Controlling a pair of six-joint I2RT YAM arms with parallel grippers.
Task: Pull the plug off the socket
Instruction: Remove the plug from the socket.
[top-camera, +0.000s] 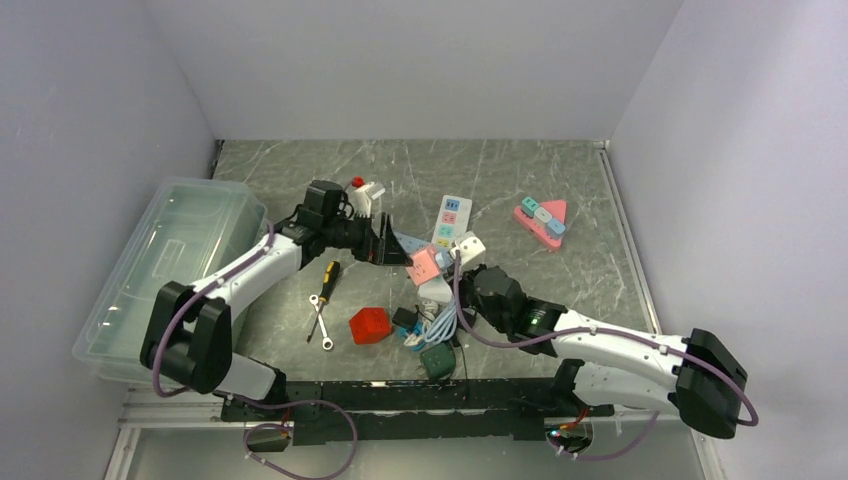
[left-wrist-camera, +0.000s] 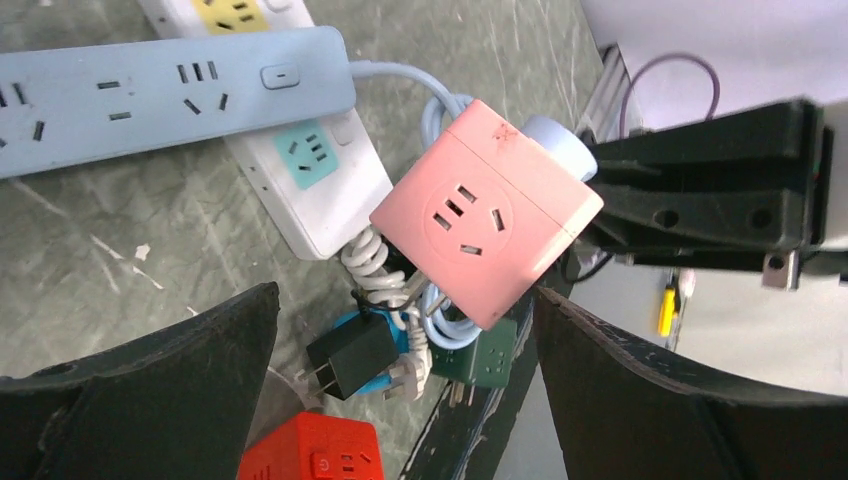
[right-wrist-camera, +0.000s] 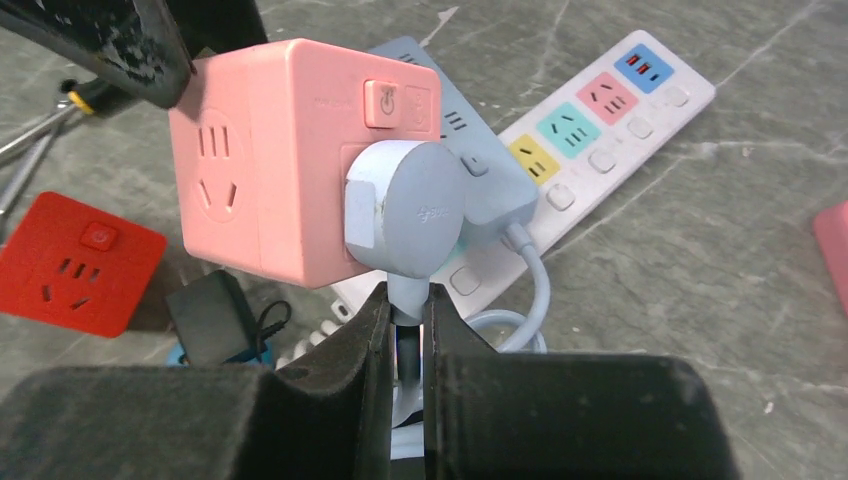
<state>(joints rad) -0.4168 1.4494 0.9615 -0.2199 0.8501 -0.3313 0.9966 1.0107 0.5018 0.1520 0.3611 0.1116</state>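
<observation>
A pink cube socket (right-wrist-camera: 270, 160) is held up off the table, with a round grey-blue plug (right-wrist-camera: 405, 210) seated in one side face. My right gripper (right-wrist-camera: 405, 305) is shut on the plug's neck, just below the round head, and the pale blue cord runs down between its fingers. In the left wrist view the pink cube (left-wrist-camera: 490, 225) hangs just past the tips of my left gripper (left-wrist-camera: 400, 385), whose fingers (left-wrist-camera: 160, 390) stand wide apart and do not grip it. In the top view the cube (top-camera: 425, 265) lies between the left gripper (top-camera: 392, 250) and the right gripper (top-camera: 455, 280).
A blue power strip (left-wrist-camera: 150, 95) and a white power strip (left-wrist-camera: 320, 180) (right-wrist-camera: 600, 120) lie beside the cube. Below it are a black charger (left-wrist-camera: 350, 355), a green adapter (top-camera: 437, 360) and a red cube (top-camera: 368, 325). A screwdriver (top-camera: 328, 275), a clear bin (top-camera: 170, 260) and a pink triangular strip (top-camera: 542, 220) are nearby.
</observation>
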